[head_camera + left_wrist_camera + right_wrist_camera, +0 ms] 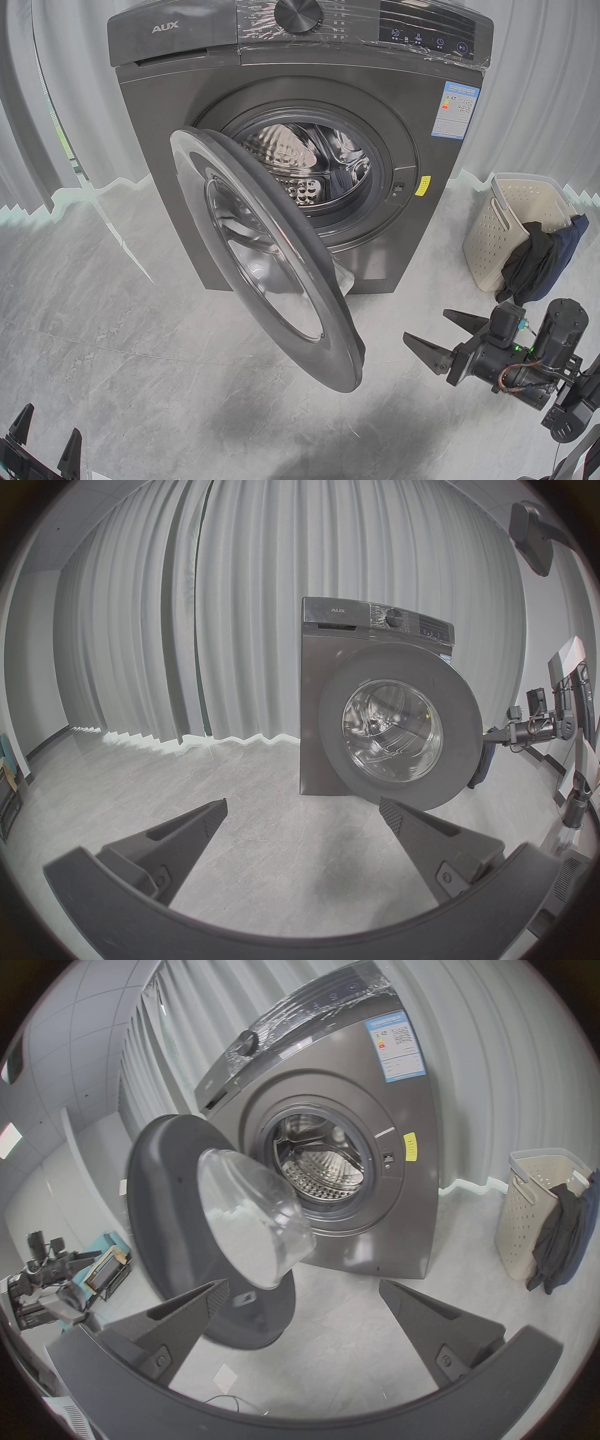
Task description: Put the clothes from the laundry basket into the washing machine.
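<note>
**Right hand** [425, 325]: lower right of the head frame. Fingers are spread wide with nothing between them. It hangs low over the floor [156, 325] with its tips pointing toward frame left, just below the laundry basket [494, 237]. By my read you have it there because it is the arm nearest the load.

**Left hand** [52, 420]: bottom-left corner, also spread and empty, well apart from everything else. It looks parked outside the door's swing.

**Clothes** [531, 262]: a dark bundle at the right edge of frame, black fabric beside navy. It is draped over the basket's rim and hangs down the outer wall, and none of it is in either hand. The overhang gives you a loose fold to pinch without reaching inside.

**Basket:** cream and perforated, on the floor just right of the washing machine [300, 94].

**Machine:** upper centre. The door [269, 262] is swung wide toward lower centre, leaving the drum [300, 162] mouth exposed. The door stands between your left hand and the drum, so the right side looks like the open route from basket to drum.

**Judgement:** first pick not yet made.
</note>
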Robot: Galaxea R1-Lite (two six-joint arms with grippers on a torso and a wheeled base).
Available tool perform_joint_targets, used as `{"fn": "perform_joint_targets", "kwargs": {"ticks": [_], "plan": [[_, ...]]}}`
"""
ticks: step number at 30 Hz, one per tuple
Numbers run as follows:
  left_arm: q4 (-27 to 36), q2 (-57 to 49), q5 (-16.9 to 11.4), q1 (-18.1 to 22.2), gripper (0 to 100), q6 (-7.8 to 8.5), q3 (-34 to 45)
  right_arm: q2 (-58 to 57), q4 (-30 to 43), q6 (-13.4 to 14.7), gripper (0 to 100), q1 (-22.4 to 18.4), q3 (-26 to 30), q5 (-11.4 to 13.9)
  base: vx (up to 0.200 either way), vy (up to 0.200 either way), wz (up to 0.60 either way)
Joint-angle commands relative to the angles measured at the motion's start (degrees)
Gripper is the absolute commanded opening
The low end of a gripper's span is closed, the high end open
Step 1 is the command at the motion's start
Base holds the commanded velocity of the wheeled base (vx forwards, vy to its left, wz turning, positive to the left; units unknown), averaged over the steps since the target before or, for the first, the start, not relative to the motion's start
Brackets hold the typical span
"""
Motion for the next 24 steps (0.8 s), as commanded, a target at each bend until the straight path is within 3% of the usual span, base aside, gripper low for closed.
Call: {"fn": "perform_joint_targets", "kwargs": {"ticks": [1,2,8,15,20,24], "plan": [[0.0,-1.0,0.0,0.0,100,0.00,0.9,8.6,0.0,0.2,100,-3.1,-7.2,-1.3,0.000,0.000,0.00],[0.0,-1.0,0.0,0.0,100,0.00,0.9,12.1,0.0,0.2,100,-2.8,-10.3,-3.5,0.000,0.000,0.00],[0.0,-1.0,0.0,0.0,100,0.00,0.9,19.3,0.0,0.2,100,-0.8,-16.2,-4.6,0.000,0.000,0.00],[0.0,-1.0,0.0,0.0,100,0.00,0.9,19.6,-0.3,0.3,100,4.3,-15.1,-4.6,0.000,0.000,0.00],[0.0,-1.0,0.0,0.0,100,-0.09,0.9,18.4,-0.8,1.5,100,11.2,-13.5,-4.8,0.000,0.000,0.00],[0.0,-1.0,0.0,0.0,100,-0.17,0.9,17.7,-0.8,1.6,100,10.9,-13.6,-4.8,0.000,0.000,0.00]]}}
